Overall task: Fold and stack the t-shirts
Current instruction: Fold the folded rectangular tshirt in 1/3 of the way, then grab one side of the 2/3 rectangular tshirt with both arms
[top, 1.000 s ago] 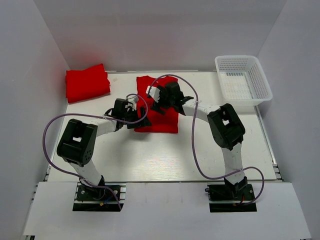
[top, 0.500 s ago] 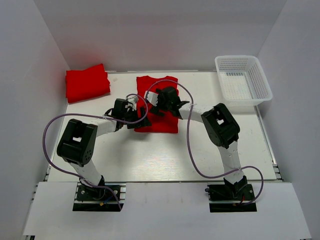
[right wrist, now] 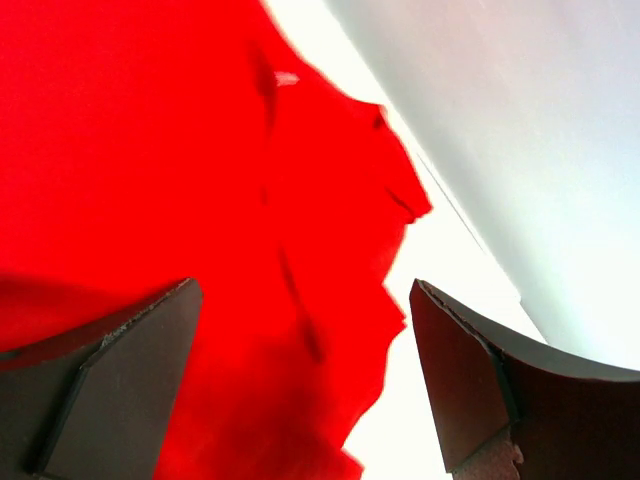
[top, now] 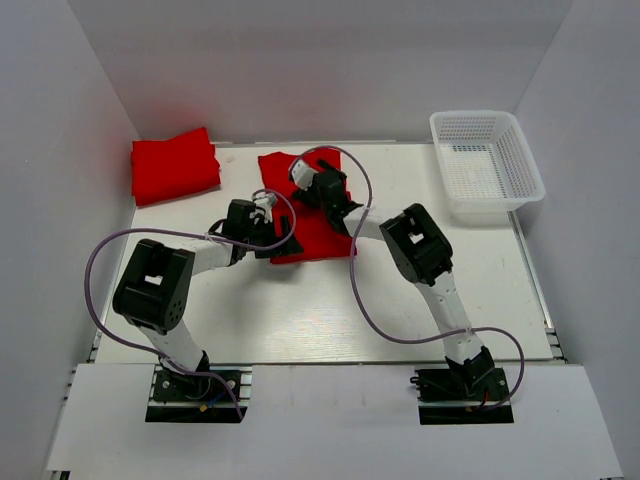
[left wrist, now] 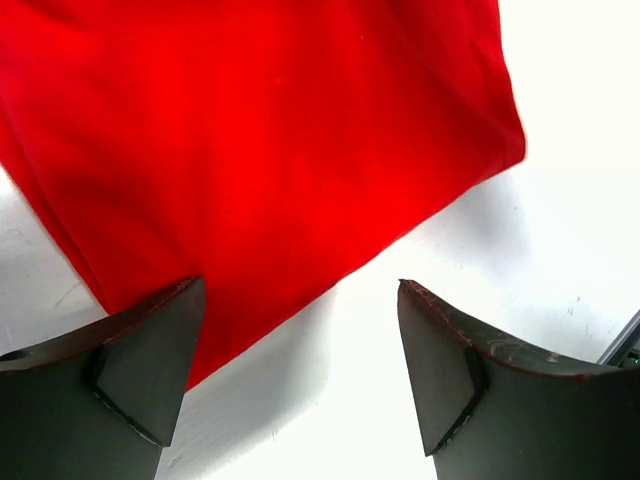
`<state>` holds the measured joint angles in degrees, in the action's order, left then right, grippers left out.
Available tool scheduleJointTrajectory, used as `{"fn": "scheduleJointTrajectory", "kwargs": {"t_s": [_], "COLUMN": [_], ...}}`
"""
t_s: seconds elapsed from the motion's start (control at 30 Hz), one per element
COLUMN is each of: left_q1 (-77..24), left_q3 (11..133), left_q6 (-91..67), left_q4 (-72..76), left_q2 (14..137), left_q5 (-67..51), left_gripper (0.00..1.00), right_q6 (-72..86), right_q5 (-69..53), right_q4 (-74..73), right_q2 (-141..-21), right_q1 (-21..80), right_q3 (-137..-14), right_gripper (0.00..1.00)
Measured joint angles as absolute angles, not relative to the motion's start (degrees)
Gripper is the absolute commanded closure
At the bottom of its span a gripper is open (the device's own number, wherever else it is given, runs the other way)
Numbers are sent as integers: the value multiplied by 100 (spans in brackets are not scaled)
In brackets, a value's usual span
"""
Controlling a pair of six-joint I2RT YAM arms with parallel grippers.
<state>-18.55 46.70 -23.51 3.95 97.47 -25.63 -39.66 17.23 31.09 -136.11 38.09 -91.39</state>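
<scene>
1. Toward the far middle of the table lies a plain red fabric t-shirt (top: pixel 318 240).
2. Over its near-left corner the left gripper (left wrist: pixel 300 300) is spread wide; the right gripper (right wrist: pixel 300 290), also spread, is over its far end.
3. At far left sits a folded red t-shirt (top: pixel 175 166).

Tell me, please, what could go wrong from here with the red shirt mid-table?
The open left fingers straddle an edge of the plain red fabric t-shirt, so closing may pinch little cloth. The open right fingers hover over its rumpled far edge, so a fold could set creases. With both so close, the purple cables might snag.
</scene>
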Motion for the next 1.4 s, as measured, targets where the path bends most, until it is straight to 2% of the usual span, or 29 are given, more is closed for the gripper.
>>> {"fn": "scheduleJointTrajectory", "kwargs": {"t_s": [0.23,0.47,0.57,0.73,0.9,1.17,1.33,1.4], "left_q1": [-1857,-1855,-1855,-1850,-1811,-1798,-1824,-1824], "left_q3": [4628,4971,5376,6222,6276,5774,5680,5614], "left_q6": [-2335,-2335,-2309,-2338,-2484,-2600,-2593,-2591], "left_q4": [366,-292,-913,-1872,-2534,-2694,-2626,-2508], "left_q2": [9701,9677,9675,9367,8591,8809,9260,9338], "left_q5": [-2582,-2482,-2231,-1354,-471,-193,-220,-252], "left_gripper": [12,0,0,0,0,0,0,4], "right_q6": [-2847,-1809,-1127,108,939,1590,1789,1859], "right_q5": [2259,2165,1973,1358,611,-888,-1385,-1481], "right_q4": [2561,1378,659,-16,-685,-1710,-1787,-1780], "right_q2": [-14033,-13563,-12949,-11137,-9935,-10256,-10560,-10571], "right_q1": [3599,3505,3472,3297,3065,3041,3039,3033], "right_q3": [-10669,-10857,-10466,-8860,-7787,-7153,-6967,-6890], "right_gripper": [10,10,10,10,10,10,10,10]}}
